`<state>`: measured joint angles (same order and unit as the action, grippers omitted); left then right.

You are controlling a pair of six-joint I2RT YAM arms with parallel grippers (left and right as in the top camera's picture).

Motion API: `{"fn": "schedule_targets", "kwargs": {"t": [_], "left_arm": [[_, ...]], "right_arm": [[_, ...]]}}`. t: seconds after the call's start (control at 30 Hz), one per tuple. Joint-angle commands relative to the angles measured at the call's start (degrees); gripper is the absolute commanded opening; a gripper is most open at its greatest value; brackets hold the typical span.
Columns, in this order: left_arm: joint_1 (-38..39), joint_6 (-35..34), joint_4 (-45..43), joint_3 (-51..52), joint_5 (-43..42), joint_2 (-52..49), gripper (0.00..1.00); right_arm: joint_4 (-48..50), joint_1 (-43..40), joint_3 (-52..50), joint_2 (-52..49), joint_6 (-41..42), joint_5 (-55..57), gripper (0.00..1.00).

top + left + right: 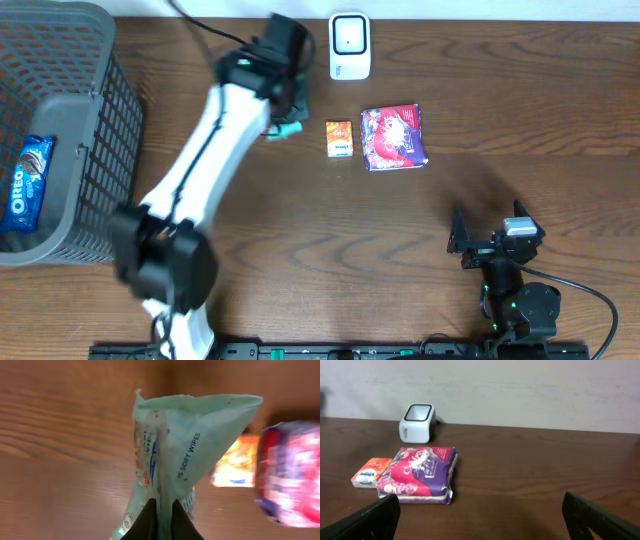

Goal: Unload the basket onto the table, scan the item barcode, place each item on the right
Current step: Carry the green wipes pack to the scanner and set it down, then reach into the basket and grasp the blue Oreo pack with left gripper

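In the left wrist view, my left gripper (pixel 162 511) is shut on a fold of a pale green soft wipes pack (pixel 192 445), which hangs just above the wood. From overhead, a corner of that pack (pixel 287 130) peeks out below the left gripper (pixel 285 108), a little left of the white barcode scanner (pixel 349 45) at the table's back edge. My right gripper (pixel 478 244) rests open at the near right with nothing between its fingers. It faces the scanner (pixel 417 422) from a distance.
A small orange tissue pack (pixel 339 137) and a purple-pink pack (pixel 393 137) lie right of the held wipes. A grey plastic basket (pixel 112 112) at the far left holds an Oreo packet (pixel 28 180).
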<state>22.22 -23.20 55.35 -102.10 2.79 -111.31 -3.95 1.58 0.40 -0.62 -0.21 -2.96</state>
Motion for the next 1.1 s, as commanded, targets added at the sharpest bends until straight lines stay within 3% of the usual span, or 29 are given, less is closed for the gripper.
{"fn": "schedule_targets", "kwargs": {"t": [0.0, 0.13, 0.2, 0.23, 0.3, 0.33, 0.47, 0.7, 0.87, 1.07], "left_arm": [[1.68, 1.14, 0.31, -0.11, 2.38, -5.49, 0.07], [2.64, 1.11, 0.22, -0.11, 2.38, -9.64, 0.11], [2.78, 1.11, 0.07, -0.11, 2.38, -10.58, 0.34], [2.78, 1.14, 0.02, -0.11, 2.4, -10.78, 0.52], [2.64, 2.75, -0.55, -0.15, 2.43, -10.69, 0.78], [2.47, 3.87, -0.57, -0.33, 2.45, -10.36, 0.84], [0.81, 8.02, 1.62, -3.82, 2.54, -8.13, 0.84], [-5.51, 8.15, 2.21, -10.03, 9.77, 1.38, 0.84], [-18.08, 8.17, -1.73, -11.56, 10.84, 12.09, 0.84], [-33.92, 11.52, -1.64, -11.39, 17.84, 14.93, 0.84]], "right_arm": [[-0.24, 0.55, -0.07, 0.24, 0.83, 0.02, 0.99], [-0.24, 0.55, -0.07, 0.24, 0.81, 0.02, 0.99], [-0.24, 0.55, -0.07, 0.24, 0.81, 0.04, 0.99], [-0.24, 0.55, -0.07, 0.24, 0.83, 0.02, 0.99], [-0.24, 0.55, -0.07, 0.24, 0.83, 0.02, 0.99], [-0.24, 0.55, -0.07, 0.24, 0.81, 0.02, 0.99], [-0.24, 0.55, -0.07, 0.24, 0.81, 0.04, 0.99], [-0.24, 0.55, -0.07, 0.24, 0.83, 0.02, 0.99], [-0.24, 0.55, -0.07, 0.24, 0.81, 0.02, 0.99], [-0.24, 0.55, -0.07, 0.24, 0.83, 0.02, 0.99]]}}
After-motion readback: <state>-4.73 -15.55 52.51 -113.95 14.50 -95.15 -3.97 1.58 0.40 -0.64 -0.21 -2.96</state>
